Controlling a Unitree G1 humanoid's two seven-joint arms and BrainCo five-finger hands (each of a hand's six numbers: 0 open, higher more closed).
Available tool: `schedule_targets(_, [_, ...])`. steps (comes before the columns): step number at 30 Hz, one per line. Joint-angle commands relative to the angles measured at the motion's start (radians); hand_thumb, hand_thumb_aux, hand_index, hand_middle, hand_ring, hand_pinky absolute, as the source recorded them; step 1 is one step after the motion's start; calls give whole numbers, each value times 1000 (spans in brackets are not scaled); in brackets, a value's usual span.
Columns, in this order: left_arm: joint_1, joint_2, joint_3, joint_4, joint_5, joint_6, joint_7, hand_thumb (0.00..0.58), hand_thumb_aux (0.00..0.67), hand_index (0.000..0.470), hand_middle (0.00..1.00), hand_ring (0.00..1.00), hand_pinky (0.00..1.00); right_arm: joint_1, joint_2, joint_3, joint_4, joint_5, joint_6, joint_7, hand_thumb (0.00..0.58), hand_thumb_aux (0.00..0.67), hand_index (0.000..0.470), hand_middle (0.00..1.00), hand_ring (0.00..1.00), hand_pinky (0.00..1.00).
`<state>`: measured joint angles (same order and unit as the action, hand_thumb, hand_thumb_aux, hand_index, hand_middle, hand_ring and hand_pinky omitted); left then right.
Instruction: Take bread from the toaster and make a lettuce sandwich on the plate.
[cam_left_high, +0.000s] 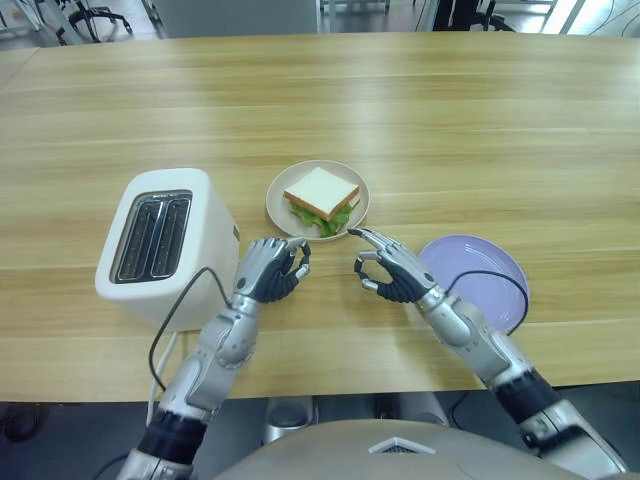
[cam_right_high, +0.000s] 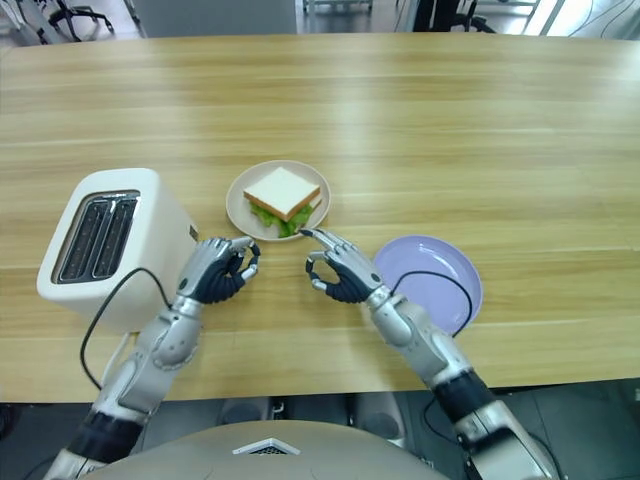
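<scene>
Just past the left hand (cam_left_high: 270, 270) and right hand (cam_left_high: 388, 272) sits the sandwich (cam_left_high: 322, 193) on its plate (cam_left_high: 277, 206). Both hands are curled and hold nothing.

Table (cam_left_high: 450, 110): light wood, visible grain, satin sheen. Toaster (cam_left_high: 165, 245): smooth matt cream plastic. Beige plate (cam_left_high: 355, 190) matt; purple plate (cam_left_high: 480, 270) smooth, slight gloss. Hands (cam_left_high: 270, 270) brushed metal.

toaster (cam_left_high: 165, 250): showing cream-white, slots reading dark
plate (cam_left_high: 280, 205): showing beige
bread (cam_left_high: 322, 190): showing white, crust tan
lettuce (cam_left_high: 330, 222): showing green
other plate (cam_left_high: 462, 255): showing lilac
tabletop (cam_left_high: 450, 130): showing pale streaked woodgrain
</scene>
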<state>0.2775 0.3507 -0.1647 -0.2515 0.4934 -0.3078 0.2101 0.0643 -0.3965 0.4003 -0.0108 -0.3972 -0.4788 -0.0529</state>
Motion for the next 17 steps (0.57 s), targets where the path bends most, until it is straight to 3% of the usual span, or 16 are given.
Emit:
schedule_targets(1, [97,-52,23,-102,-283,-136,-45,0,0,0,0,0,0,130,13,-76,-150,278,-2,76,474,384,263,0,0,0])
schedule_targets(2, [127,-67,18,-113,-346,-172,-61,0,0,0,0,0,0,167,19,-91,-174,338,-1,92,0,0,0,0,0,0])
schedule_targets(5, [206,-94,-5,-108,-465,-254,-112,0,0,0,0,0,0,262,42,-122,-200,465,-23,127,0,0,0,0,0,0])
schedule_targets(8, [277,-111,-32,-81,-533,-313,-167,0,0,0,0,0,0,341,55,-143,-185,461,-75,144,0,0,0,0,0,0])
schedule_targets(17, [336,-128,-53,27,-433,-404,-242,0,0,0,0,0,0,448,112,-175,-143,445,-177,180,0,0,0,0,0,0])
